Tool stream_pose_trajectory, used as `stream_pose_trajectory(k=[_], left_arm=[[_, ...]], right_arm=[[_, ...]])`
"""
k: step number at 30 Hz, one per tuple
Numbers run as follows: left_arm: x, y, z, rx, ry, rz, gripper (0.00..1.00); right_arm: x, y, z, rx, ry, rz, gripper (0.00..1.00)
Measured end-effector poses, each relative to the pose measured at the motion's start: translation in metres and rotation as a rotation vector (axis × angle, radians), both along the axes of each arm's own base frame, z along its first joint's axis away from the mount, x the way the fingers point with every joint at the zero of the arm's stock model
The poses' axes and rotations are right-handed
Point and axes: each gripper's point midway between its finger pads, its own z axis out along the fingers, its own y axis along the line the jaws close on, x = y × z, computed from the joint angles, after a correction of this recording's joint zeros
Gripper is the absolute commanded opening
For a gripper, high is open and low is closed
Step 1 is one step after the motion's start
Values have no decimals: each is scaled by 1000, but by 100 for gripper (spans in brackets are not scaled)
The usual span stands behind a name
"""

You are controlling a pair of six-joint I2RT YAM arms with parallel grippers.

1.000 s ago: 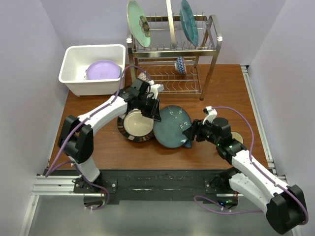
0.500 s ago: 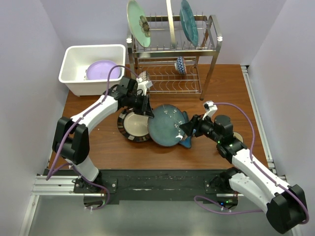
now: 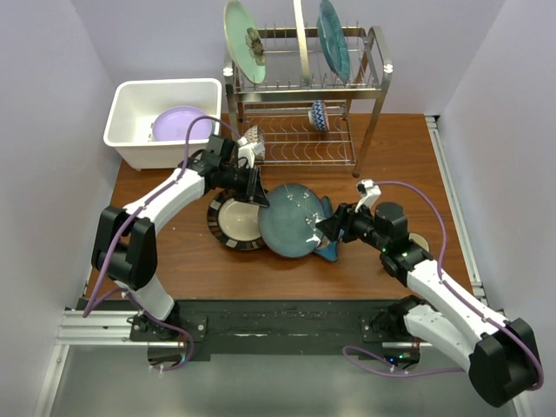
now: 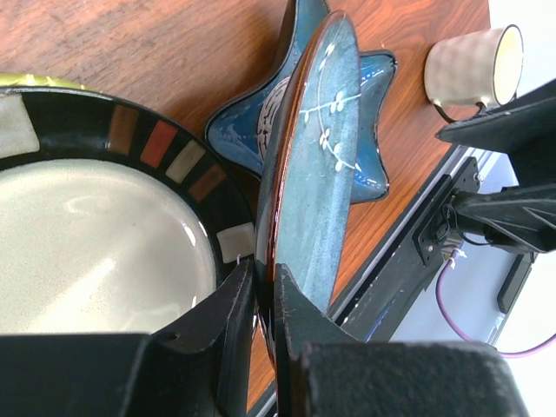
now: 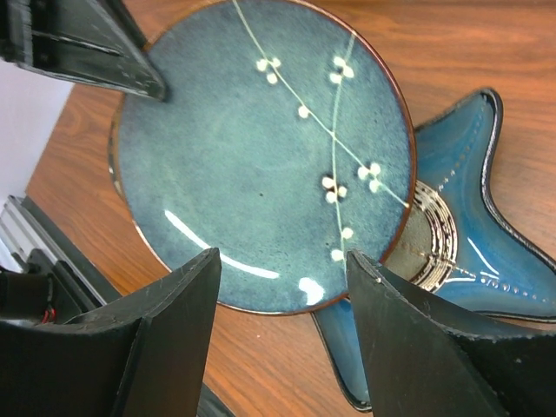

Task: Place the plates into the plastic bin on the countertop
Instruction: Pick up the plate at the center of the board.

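Observation:
My left gripper [image 3: 260, 195] [image 4: 265, 274] is shut on the rim of a teal plate [image 3: 291, 221] [image 4: 326, 165] [image 5: 261, 148], which is tilted up on edge over the dark blue star-shaped plate [image 3: 327, 253] [image 4: 239, 130] [image 5: 469, 226]. The black-striped plate [image 3: 233, 221] [image 4: 95, 234] lies flat just to the left. My right gripper [image 3: 328, 228] [image 5: 282, 256] stands open at the teal plate's right edge, holding nothing. The white plastic bin [image 3: 139, 156] at the back left holds a lavender plate [image 3: 181, 124].
A steel wire rack [image 3: 365, 87] at the back holds a pale green flower plate [image 3: 243, 43], another teal plate [image 3: 333, 39] and a small bowl [image 3: 319, 115]. A second small bowl [image 3: 253, 136] sits by the rack's left foot. A mug [image 3: 420, 241] [image 4: 473, 65] stands beside my right arm.
My left gripper has drawn the teal plate leftward and tilted it up off the star-shaped plate. The right gripper has shifted slightly left and stays open.

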Motion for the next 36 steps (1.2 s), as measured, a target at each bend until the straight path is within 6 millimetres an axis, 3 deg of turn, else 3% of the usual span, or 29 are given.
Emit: stream_pose_trajectory(k=[6, 18, 23, 27, 30, 36], left_arm=[[-6, 3, -11, 13, 26, 1, 0], [-8, 5, -18, 28, 36, 1, 0], [-7, 7, -23, 38, 43, 3, 1], [-4, 15, -28, 57, 44, 12, 23], [-4, 19, -31, 71, 42, 11, 31], [-4, 22, -34, 89, 32, 2, 28]], right_arm=[[1, -1, -28, -35, 81, -9, 60], [6, -4, -97, -105, 313, -82, 41], [10, 4, -97, -66, 318, -67, 19], [14, 7, -92, -19, 322, -74, 8], [17, 10, -87, 5, 309, -72, 2], [18, 12, -83, 23, 302, -65, 0]])
